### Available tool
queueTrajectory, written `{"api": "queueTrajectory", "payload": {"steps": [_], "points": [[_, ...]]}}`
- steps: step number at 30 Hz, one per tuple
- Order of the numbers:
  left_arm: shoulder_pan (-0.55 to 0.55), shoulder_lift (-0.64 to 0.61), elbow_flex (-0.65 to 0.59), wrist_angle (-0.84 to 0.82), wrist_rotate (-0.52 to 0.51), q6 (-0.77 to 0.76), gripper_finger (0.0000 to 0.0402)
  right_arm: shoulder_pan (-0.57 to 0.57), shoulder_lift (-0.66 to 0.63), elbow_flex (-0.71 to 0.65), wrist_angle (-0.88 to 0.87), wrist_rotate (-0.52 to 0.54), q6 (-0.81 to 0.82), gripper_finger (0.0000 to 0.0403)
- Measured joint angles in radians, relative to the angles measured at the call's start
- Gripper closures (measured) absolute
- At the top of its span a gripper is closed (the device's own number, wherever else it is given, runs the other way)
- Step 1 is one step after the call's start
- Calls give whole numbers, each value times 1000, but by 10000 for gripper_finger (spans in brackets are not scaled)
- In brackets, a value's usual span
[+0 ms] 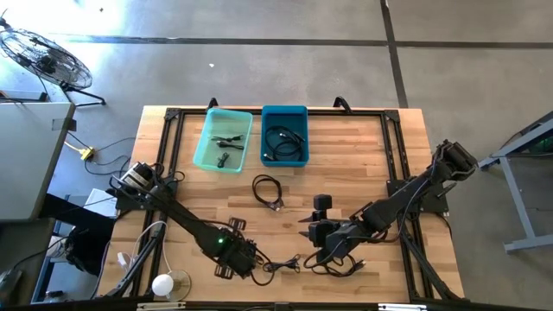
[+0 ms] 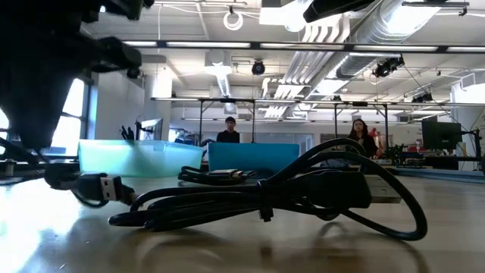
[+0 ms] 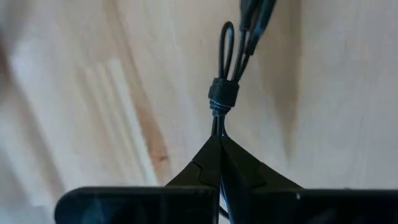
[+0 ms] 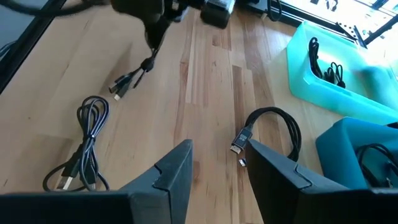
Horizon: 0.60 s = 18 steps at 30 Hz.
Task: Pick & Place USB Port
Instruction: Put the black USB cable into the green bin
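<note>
A bundled black USB cable [image 1: 278, 263] hangs just above the wood near the table's front edge, with my left gripper [image 1: 244, 259] shut on its left end. Its tie wrap [image 3: 222, 96] and a loop show just past the shut fingertips in the left wrist view. My right gripper [image 4: 217, 163] hovers open above the table right of centre, nothing between its fingers. A second coiled cable [image 4: 84, 144] lies on the wood below and in front of it. A third cable [image 1: 270, 192] lies looped at mid-table, its plug [image 4: 239, 140] on the wood. My left gripper pinches the bundled cable's strands [image 3: 218, 123] between its two fingertips, just behind the tie wrap. The fingers come from above, pointing down, roughly in line with the bundle. The cable's plug end [image 4: 119, 87] trails away from the fingers, low over the table.
A light teal bin [image 1: 223, 140] and a blue bin [image 1: 284, 136], both with cables inside, stand side by side at the far edge. Black frame rails [image 1: 173, 138] run along the table's sides. A white round object [image 1: 164, 283] sits at the front left.
</note>
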Motion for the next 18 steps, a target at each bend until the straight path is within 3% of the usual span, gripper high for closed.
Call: {"api": "queueTrajectory", "payload": {"steps": [6, 12, 18], "points": [[-8, -1, 141, -240, -143, -1, 401, 0, 0, 0, 0, 1, 0, 263], [2, -1, 302, -619, -333, -1, 401, 0, 0, 0, 0, 19, 0, 263], [104, -57, 320, -635, -461, 177, 401, 0, 0, 0, -2, 38, 1, 263]]}}
